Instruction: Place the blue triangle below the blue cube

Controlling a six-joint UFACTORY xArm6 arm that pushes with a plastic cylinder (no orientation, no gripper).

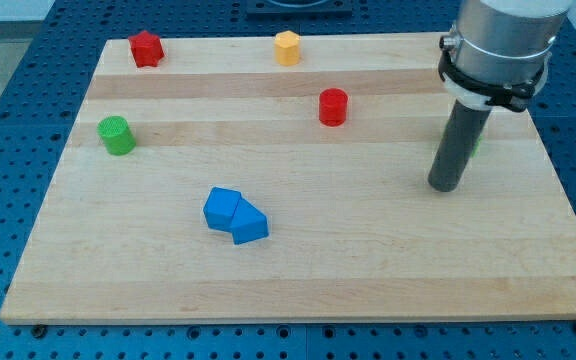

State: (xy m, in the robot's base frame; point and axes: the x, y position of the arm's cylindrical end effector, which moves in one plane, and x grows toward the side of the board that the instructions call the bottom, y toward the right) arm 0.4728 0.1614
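Two blue blocks lie touching each other left of the board's middle. The upper-left one (222, 207) looks like the blue cube. The lower-right one (250, 225) looks like the blue triangle, though the shapes are hard to tell apart. My tip (444, 187) rests on the board far to the view's right of both, well apart from them.
The wooden board (368, 270) lies on a blue perforated table. A red block (146, 48) and a yellow block (287, 47) sit near the top edge. A red cylinder (333, 106) and a green cylinder (117, 135) stand below them. A green sliver (477, 143) shows behind the rod.
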